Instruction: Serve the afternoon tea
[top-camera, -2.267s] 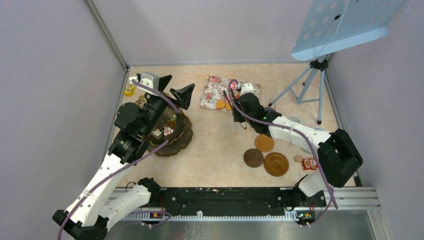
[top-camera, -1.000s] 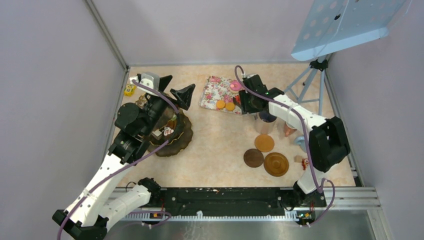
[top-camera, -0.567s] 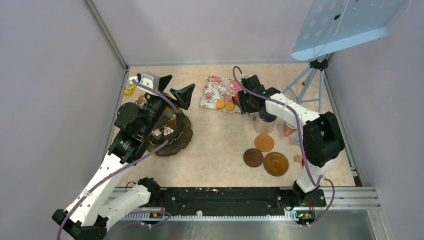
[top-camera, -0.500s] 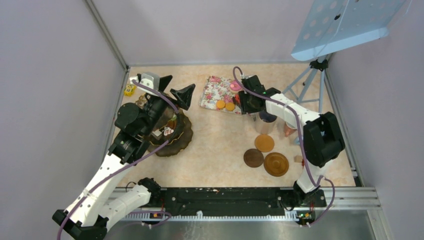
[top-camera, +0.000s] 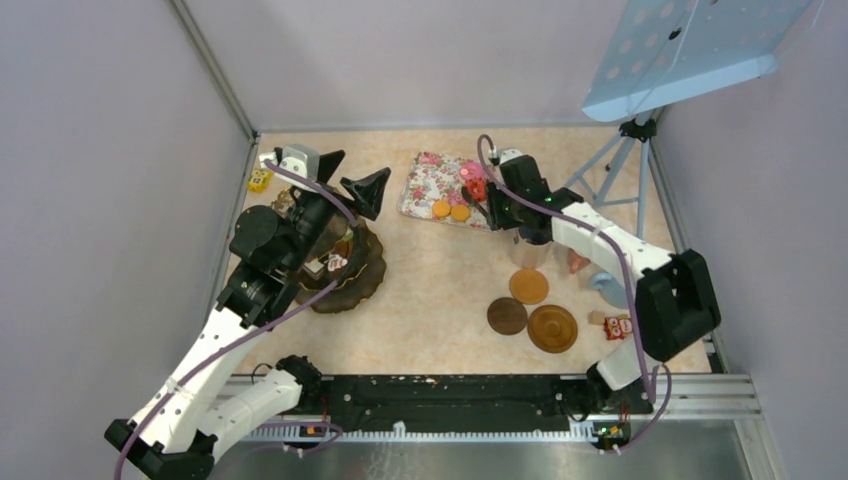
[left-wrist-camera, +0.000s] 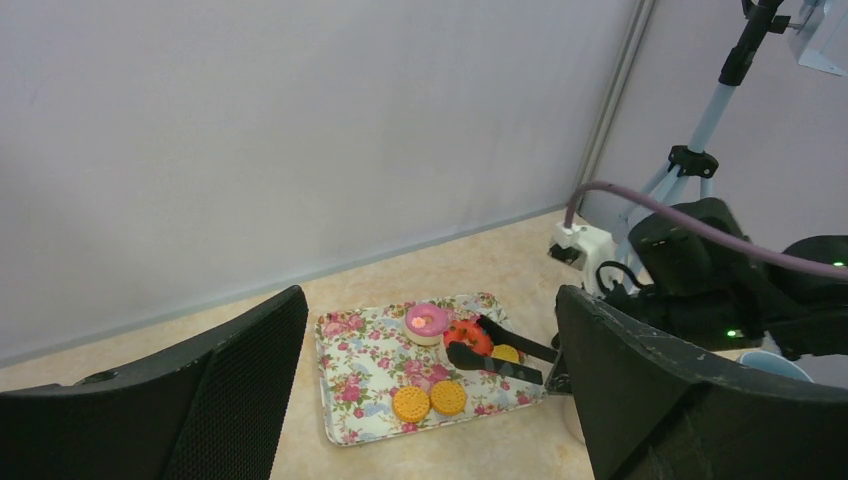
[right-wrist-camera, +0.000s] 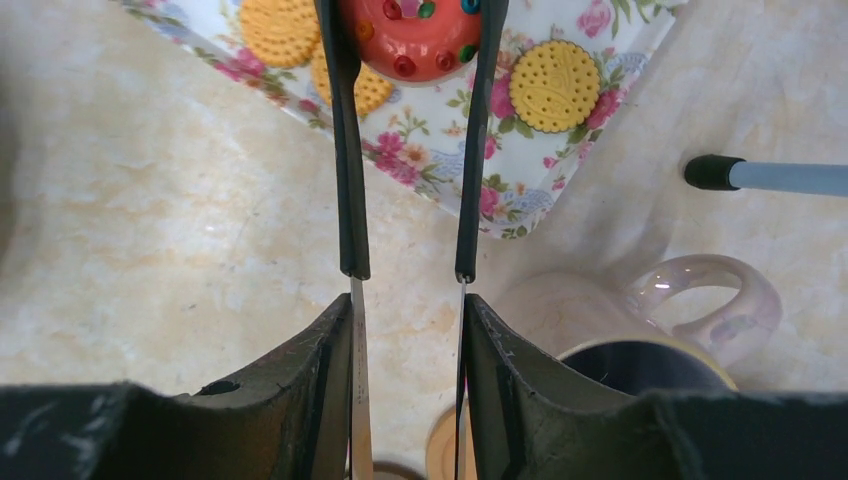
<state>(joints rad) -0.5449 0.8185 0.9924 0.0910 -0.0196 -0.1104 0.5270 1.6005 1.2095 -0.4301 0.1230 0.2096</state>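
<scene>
**Red toy cake pinched in tongs over the tray**

The right gripper (right-wrist-camera: 405, 385) is closed on the handles of the black tongs (right-wrist-camera: 345, 200), with one finger pressed against each handle from outside. A red toy cake (right-wrist-camera: 420, 30) is pinched between the tong tips at the top edge of the right wrist view. The cake is round and glossy orange-red, and it is studded with small coloured dots. It is positioned over the rose-patterned tray (right-wrist-camera: 520, 195). Whether it is lifted clear or resting on the tray cannot be told.

A pink toy cake (left-wrist-camera: 426, 322) is noted on the tray just beside the red one, toward the upper left in the left wrist view. It is round, with a pale base and a pink top with a yellowish centre. Flat, round orange biscuits (left-wrist-camera: 410, 403) with dotted faces are recorded on the tray: two lie side by side near its lower edge, and a third is partly hidden behind the tongs.

The lilac mug (right-wrist-camera: 640, 320) stands upright off the tray at the lower right of the right wrist view. Its glaze is pale, its inside is dark, and its handle is turned to the right. The light-blue mug (top-camera: 607, 284) is seen at right of centre in the top view, partly hidden by the right arm.

The left gripper (left-wrist-camera: 430, 310) is held with its fingers wide apart and nothing between them. In the top view it sits at left of centre, just above a brown scalloped stand (top-camera: 368, 275).
</scene>
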